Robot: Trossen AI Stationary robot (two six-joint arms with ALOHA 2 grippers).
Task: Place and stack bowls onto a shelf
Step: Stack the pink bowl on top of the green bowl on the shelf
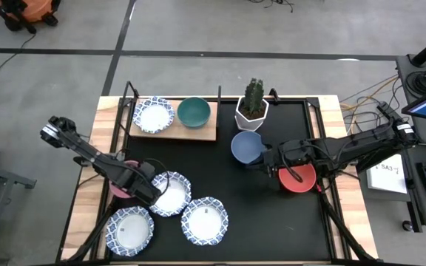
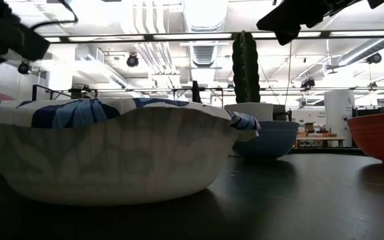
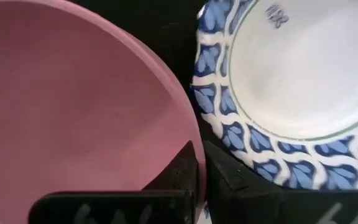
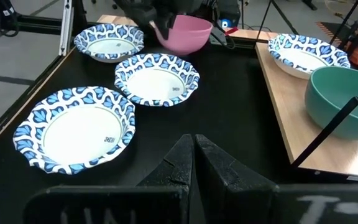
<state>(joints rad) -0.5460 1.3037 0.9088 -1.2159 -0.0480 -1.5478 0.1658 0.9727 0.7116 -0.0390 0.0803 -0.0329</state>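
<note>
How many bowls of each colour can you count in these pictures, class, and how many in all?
White with blue-patterned rim: 4
Green: 1
Blue: 1
Pink: 1
Red: 1
Total: 8 bowls

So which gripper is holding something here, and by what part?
The left gripper is shut on the pink bowl, pinching its rim. The right gripper is shut and empty, between the blue bowl and red bowl.
</note>
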